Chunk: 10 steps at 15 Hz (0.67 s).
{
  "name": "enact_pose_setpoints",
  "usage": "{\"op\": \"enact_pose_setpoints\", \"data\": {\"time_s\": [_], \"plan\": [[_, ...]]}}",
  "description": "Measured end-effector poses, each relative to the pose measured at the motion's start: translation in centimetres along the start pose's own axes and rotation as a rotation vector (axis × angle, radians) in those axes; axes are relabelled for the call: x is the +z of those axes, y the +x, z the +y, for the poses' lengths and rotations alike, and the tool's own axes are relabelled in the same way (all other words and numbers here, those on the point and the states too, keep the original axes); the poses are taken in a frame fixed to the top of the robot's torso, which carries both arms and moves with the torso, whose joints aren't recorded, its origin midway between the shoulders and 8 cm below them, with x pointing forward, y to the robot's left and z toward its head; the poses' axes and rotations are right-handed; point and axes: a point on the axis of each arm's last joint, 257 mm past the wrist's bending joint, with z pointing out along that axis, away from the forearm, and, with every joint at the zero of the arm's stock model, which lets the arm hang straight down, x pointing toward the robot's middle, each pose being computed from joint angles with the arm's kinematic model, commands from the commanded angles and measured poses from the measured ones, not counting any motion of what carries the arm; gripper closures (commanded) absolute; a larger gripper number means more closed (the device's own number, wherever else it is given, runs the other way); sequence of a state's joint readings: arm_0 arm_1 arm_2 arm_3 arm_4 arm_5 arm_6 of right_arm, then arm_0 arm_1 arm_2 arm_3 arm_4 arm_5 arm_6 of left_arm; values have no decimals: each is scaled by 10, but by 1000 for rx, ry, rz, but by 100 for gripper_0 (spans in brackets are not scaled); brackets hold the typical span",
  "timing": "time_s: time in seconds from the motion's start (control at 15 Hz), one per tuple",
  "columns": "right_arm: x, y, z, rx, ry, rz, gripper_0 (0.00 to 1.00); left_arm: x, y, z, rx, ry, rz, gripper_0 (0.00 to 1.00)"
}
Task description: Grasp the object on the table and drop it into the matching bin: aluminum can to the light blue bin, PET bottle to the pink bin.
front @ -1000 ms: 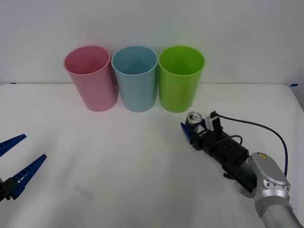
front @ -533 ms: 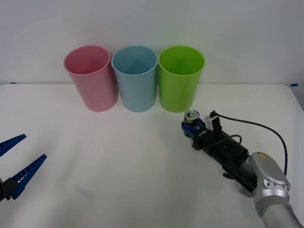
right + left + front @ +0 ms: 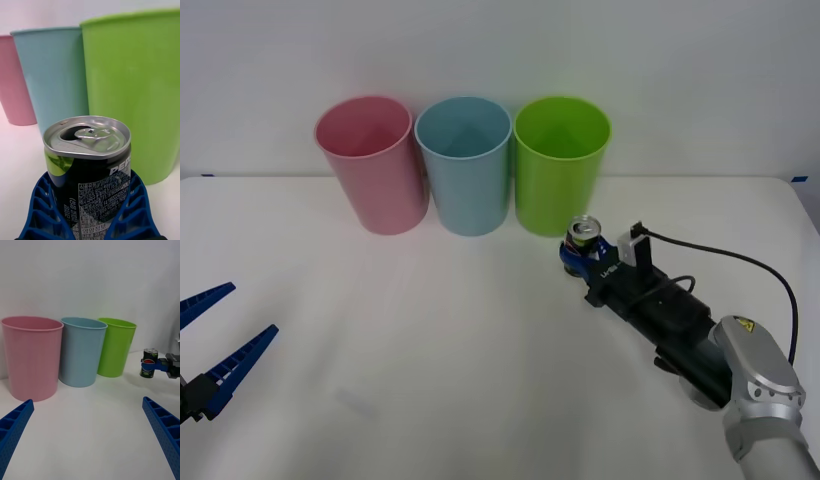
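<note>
The left end effector (image 3: 215, 345) waits spread wide at the bench's (image 3: 430, 340) near left edge. Behind stand the pink bin (image 3: 372, 163), light blue bin (image 3: 465, 163) and a lime green bin (image 3: 560, 163). The right end effector (image 3: 578, 262), pinching the aluminum can (image 3: 583, 240), has carried it up off the bench and closer to the green bin since a second ago. Its wrist camera shows the pull tab (image 3: 92, 134).

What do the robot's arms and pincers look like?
The right pincer has blue ribbed fingers on a black wrist block, with a black cable looping back to a silver arm bearing a yellow warning sticker. The left pincer has two long blue ribbed fingers.
</note>
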<state>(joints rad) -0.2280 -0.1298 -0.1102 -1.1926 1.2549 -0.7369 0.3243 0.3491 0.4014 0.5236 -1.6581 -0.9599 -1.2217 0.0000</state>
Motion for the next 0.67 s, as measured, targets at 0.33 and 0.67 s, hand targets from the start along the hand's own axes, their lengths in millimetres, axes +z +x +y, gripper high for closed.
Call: {"op": "enact_pose_setpoints", "data": {"time_s": [0.33, 0.67], "plan": [[-3, -49, 23, 97, -47, -69, 100, 0, 0, 0, 0, 0, 0, 0], [-3, -107, 52, 195, -114, -148, 100, 0, 0, 0, 0, 0, 0, 0]]}}
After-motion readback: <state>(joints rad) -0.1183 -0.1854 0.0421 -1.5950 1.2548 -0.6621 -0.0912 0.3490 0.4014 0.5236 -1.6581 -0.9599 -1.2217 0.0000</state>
